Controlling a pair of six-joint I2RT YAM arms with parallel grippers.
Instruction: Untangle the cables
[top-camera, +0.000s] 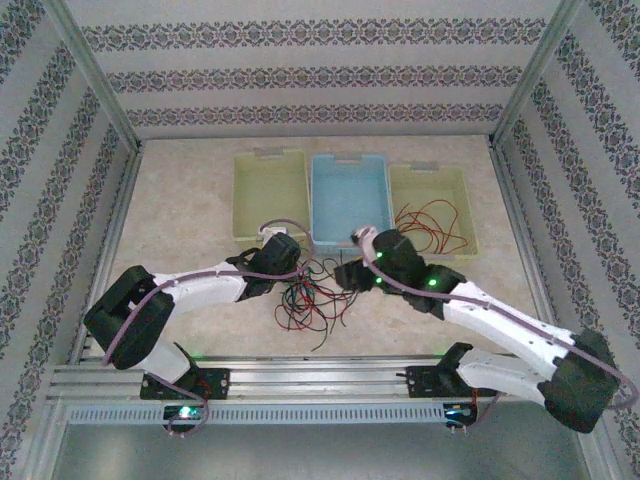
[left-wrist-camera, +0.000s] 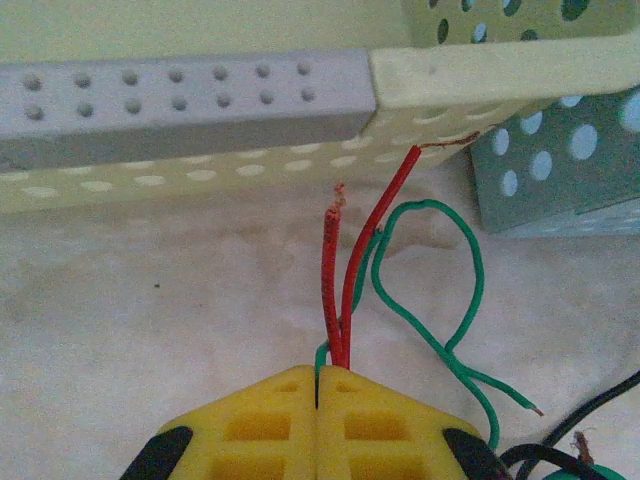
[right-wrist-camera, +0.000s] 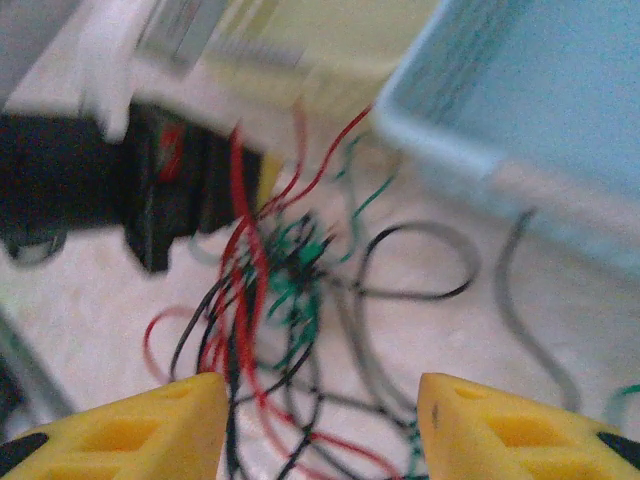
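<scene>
One bin (rightmost) holds red cables.

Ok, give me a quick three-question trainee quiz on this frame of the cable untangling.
1. True or false: the left gripper is shut on red cables.
2. In the top view, which bin holds red wire? A left, B middle, C right.
3. Fill in: the right gripper faces the tangle with its jaws ____.
Key: 1 true; 2 C, the right bin; 3 open.
</scene>
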